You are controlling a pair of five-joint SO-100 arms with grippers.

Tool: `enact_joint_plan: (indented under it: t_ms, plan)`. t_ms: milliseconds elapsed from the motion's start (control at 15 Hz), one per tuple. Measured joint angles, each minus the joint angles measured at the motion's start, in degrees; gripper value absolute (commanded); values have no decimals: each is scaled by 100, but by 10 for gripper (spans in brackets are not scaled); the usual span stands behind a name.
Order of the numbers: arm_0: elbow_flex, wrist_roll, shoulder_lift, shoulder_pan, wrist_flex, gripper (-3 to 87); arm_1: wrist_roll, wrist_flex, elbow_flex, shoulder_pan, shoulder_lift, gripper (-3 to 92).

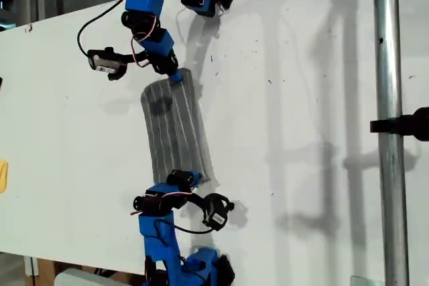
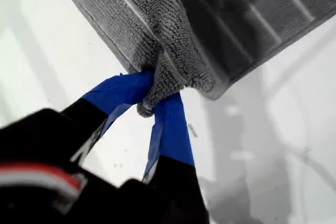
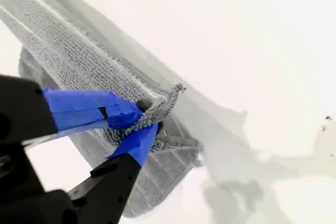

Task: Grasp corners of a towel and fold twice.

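- My first gripper (image 2: 157, 100) reaches up from the black body that fills the near part of the frame, with both fingers wrapped in blue tape.
- The fingertips (image 2: 126, 90) are pinched together on a corner (image 2: 167, 83) of the towel (image 2: 210, 19).
- The cloth is dark grey, nubbly terry with thin pale stripes, and it bunches where I squeeze it.
- At the pinch I see a single layer of cloth bunched up.
- Beyond the pinch the towel spreads away, casting a soft shadow on the white table (image 2: 47, 77).
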Motion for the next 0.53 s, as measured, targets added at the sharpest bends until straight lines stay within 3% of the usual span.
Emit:
enact_joint_plan:
  t_ms: [267, 533]
  plan:
    - [9, 1213, 202, -1503, 158, -29, -1345, -844, -1310, 1397, -1863, -3]
    - [9, 2188, 202, -2646, 70, -29, -1942, -949, -3146, 2004, -3480, -3]
